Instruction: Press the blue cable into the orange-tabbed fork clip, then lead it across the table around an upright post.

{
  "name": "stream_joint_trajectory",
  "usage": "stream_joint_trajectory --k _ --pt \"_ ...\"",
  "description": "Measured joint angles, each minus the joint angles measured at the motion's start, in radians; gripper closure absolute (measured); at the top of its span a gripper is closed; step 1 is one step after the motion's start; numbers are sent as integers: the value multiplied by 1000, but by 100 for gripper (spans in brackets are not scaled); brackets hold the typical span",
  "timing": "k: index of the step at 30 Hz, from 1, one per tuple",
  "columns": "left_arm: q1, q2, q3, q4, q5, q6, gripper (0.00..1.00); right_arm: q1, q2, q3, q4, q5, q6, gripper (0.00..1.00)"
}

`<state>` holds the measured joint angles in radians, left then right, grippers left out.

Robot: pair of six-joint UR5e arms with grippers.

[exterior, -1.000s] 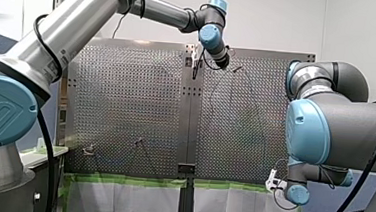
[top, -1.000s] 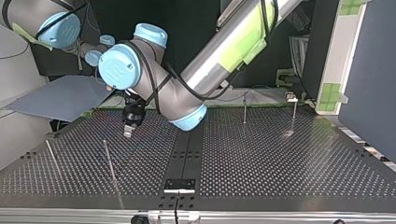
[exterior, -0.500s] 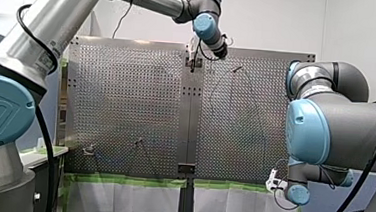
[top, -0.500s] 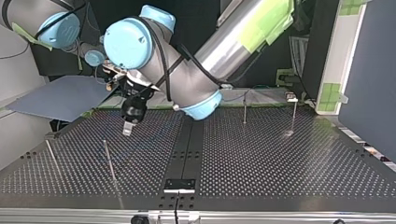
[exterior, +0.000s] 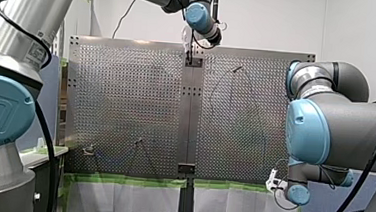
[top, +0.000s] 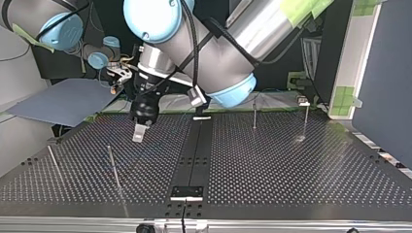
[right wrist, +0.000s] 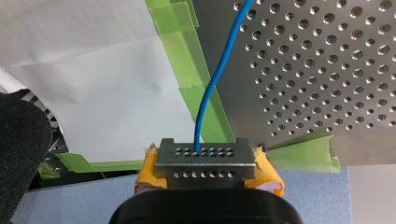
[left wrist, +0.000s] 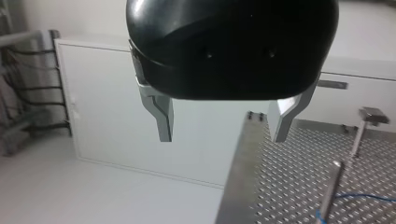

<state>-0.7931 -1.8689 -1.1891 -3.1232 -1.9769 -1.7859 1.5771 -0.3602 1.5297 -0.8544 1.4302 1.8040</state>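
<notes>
In the right wrist view my right gripper [right wrist: 204, 158] is shut on the blue cable [right wrist: 211, 88]. The cable runs from between its yellow pads [right wrist: 267, 175] up over the green tape onto the perforated table [right wrist: 327, 70]. This gripper hangs low off the table's near edge [exterior: 274, 182]. My left gripper [left wrist: 224, 123] is open with nothing between its metal fingers [left wrist: 161, 116], above the table's far edge [exterior: 189, 53], [top: 140, 133]. A small clip [exterior: 88, 150] with a stretch of blue cable [exterior: 110, 156] beside it sits at the front view's lower left.
Thin upright posts stand on the table: two at the top view's left [top: 114, 167], [top: 52, 162] and two at its right [top: 254, 115], [top: 305, 116]. A post [left wrist: 329, 196] with blue cable by it shows beside my left gripper. Green tape edges the table [exterior: 130, 180].
My left arm has lifted its wrist, carrying its open gripper up and to the left in the front view. My right arm has stayed still.
</notes>
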Motion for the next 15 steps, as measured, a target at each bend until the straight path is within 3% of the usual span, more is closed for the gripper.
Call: stream_joint_trajectory --k 15 --pt "-6 135 -135 135 6 -3 1 1 0 0 1 -4 0 100"
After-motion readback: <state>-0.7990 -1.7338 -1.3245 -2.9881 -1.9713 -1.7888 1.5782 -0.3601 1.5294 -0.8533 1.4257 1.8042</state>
